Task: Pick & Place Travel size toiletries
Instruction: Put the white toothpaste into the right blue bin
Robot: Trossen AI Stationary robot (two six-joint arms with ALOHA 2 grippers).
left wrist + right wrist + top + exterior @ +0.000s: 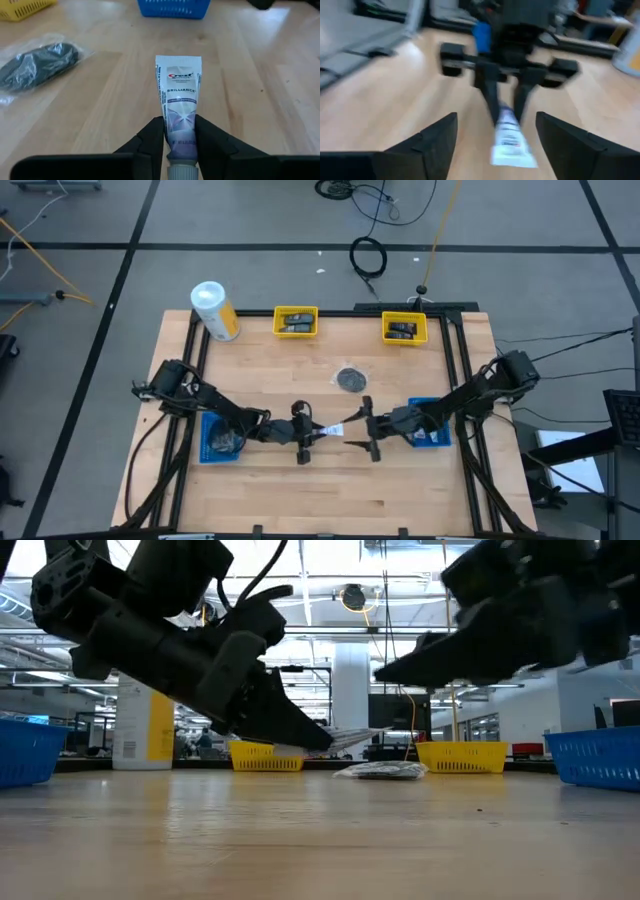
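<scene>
A white mini toothpaste tube (178,90) sits in my left gripper (180,131), above the table's middle (331,430). My right gripper (496,119) is open and faces it from the table's right (368,428). Its fingers stand on either side of the tube's flat crimped end (512,150) without touching. A round dark disc in clear wrap (350,378) lies flat on the table beyond them (40,62). Dark items fill the two yellow trays (295,321) (404,328). My left gripper pinches the tube between its two fingers (152,140) at the cap end (181,150), just ahead of the cap. The fingers come slanting downward from the table's left and lie along the tube. The tube is lifted clear (352,737), nearly level, its crimped end pointing toward the right gripper.
A blue tray sits under each arm, left (220,442) and right (432,432). The white-and-yellow canister (215,310) stands at the far left corner. Black frame rails (462,370) run along the table's sides. Bare wood lies toward the near edge (330,490).
</scene>
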